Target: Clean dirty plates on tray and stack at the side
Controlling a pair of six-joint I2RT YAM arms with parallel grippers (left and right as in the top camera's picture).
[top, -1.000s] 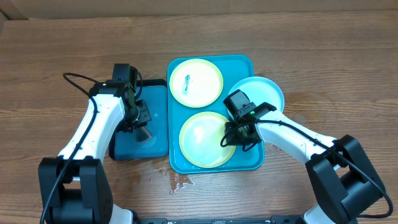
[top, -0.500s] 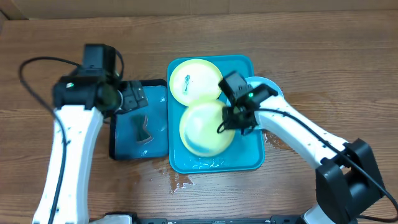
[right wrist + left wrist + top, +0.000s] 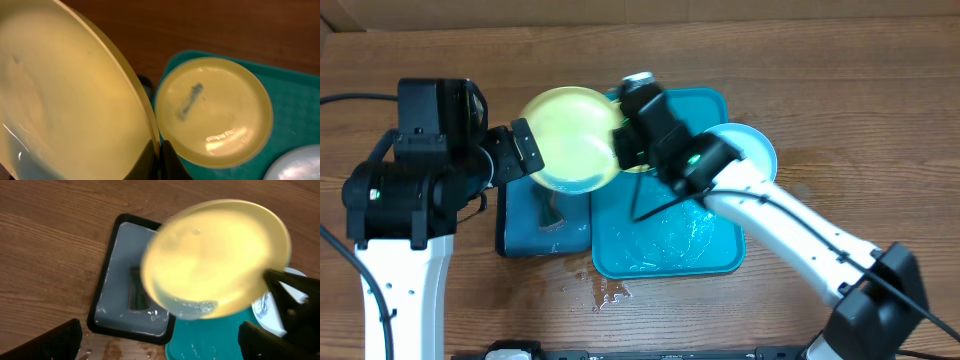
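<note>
- Right pincer [image 3: 159, 150] is pinching the round yellow-green plastic plate [image 3: 570, 135] by a thin bite of its rim. It is holding the plate tilted in the air above the seam between the large teal rectangular tray [image 3: 720, 255] and the smaller black-rimmed blue tray [image 3: 525, 228].
- I am judging the grip to be the weak point. The plate is looking wet, and so small a purchase on a slick edge could be letting it swivel or slide out onto either tray.
- My left pincer [image 3: 523, 150] is hanging spread wide just beside the plate's far edge, so a misjudged approach there could be knocking the plate loose.
- The second yellow-green plate [image 3: 215, 110], smeared dark blue, is lying on the teal tray close below — a low swing could be clipping it.
- The light-blue plate [image 3: 752, 150] is overhanging the teal tray's right edge — my arm is reaching in near it and could be nudging it off.
</note>
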